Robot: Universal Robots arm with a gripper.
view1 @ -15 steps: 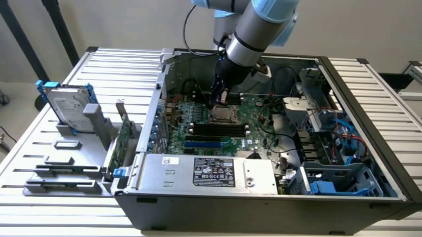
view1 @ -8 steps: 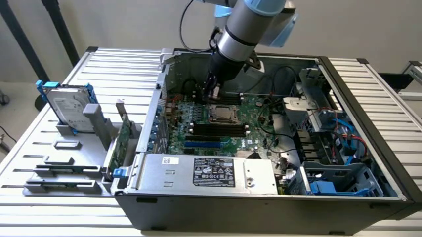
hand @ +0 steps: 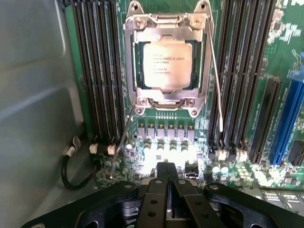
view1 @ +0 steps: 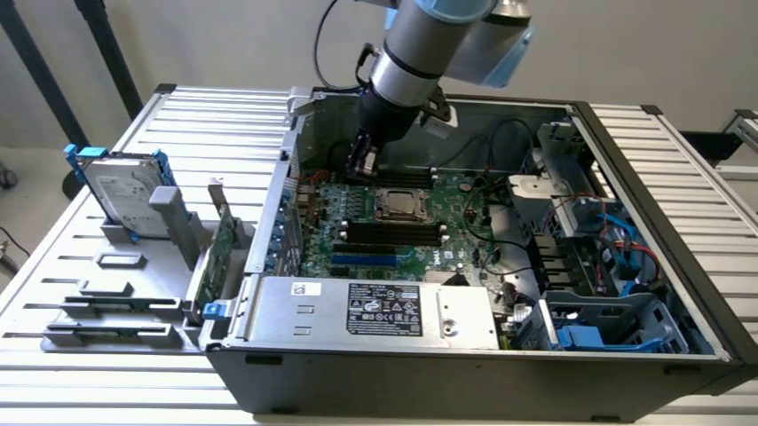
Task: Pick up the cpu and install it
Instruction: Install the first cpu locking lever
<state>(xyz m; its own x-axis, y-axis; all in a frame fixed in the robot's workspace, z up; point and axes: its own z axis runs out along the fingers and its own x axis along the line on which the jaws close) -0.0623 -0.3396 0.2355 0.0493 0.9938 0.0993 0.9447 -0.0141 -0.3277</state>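
Cpu (hand: 167, 64), flat dull-silver square, sits in the shiny steel socket frame (hand: 137, 92) on the green motherboard (hand: 281, 45); the black gripper (hand: 166, 175) hovers near, fingers together, empty.

A slatted metal table (view1: 95, 390) carries the open computer case (view1: 474, 383) and grey holder stands (view1: 116, 312)

The cpu (hand: 166, 64) is sitting in the socket (hand: 134, 61) on the motherboard (view1: 456, 235) inside the case (view1: 474, 382); the hard drive (view1: 119, 186) is standing outside, at the exterior view's left.
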